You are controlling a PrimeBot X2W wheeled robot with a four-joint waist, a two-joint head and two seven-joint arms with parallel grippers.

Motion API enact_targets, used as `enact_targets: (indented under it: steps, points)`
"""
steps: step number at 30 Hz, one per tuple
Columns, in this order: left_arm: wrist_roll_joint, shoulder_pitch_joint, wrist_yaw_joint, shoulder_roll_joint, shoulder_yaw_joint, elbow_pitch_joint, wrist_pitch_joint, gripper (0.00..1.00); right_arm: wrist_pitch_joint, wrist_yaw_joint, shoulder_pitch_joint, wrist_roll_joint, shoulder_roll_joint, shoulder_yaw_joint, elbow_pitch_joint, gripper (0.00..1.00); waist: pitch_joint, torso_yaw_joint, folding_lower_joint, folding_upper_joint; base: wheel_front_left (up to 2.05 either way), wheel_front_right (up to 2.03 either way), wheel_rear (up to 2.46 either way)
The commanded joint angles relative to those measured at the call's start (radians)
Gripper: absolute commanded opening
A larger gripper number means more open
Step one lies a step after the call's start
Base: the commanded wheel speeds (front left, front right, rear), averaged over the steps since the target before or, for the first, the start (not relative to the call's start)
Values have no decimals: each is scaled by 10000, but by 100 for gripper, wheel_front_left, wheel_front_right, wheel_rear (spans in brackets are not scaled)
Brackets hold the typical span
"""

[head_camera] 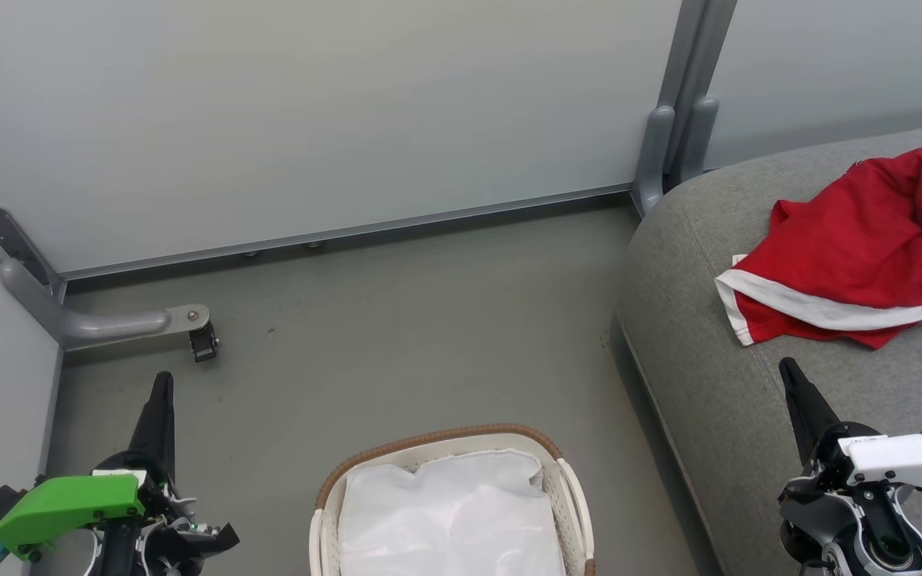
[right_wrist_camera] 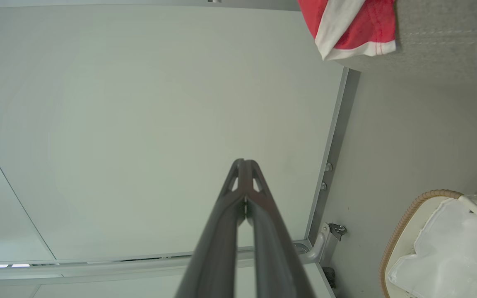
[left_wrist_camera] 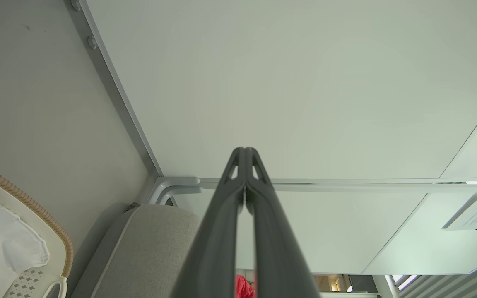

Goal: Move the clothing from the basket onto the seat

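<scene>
A dull grey floor point(head_camera: 397, 336) runs back to pale partition panels point(head_camera: 309, 120) on metal feet, one foot carrying a small black caster point(head_camera: 203, 344) at the left of the head view. The seat point(head_camera: 693, 344) fills the right side, its rounded corner toward the centre of the frame. The clothing point(head_camera: 853, 248), a red garment with white trim, lies crumpled on the seat at the upper right. Its long axis slants from lower left to upper right, and the white-banded hem faces the lower left. Its far end is bunched and cut off by the right edge.

The basket point(head_camera: 437, 438) stands on the floor at bottom centre, rounded end pointing up the frame and the rest cut by the bottom edge. Inside it lies the white liner point(head_camera: 449, 520).

The left gripper point(head_camera: 162, 380) at the lower left and the right gripper point(head_camera: 787, 366) at the lower right both point up the frame. Each has its fingers clenched together on nothing, well apart from the clothing and the basket.
</scene>
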Motion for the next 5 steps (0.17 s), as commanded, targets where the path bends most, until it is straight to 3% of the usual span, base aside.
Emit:
enact_targets:
  steps: [1, 5]
  points:
    - [50, -114, -4, 1, 33, -15, 27, 0, 30, 0, 92, 37, -59, -16, -29, 0, 0, 0, 0, 0, 0, 0, 0]
    - [53, -115, -4, 1, 35, -15, 29, 0, 30, 0, 92, 38, -59, -16, -29, 0, 0, 0, 0, 0, 0, 0, 0]
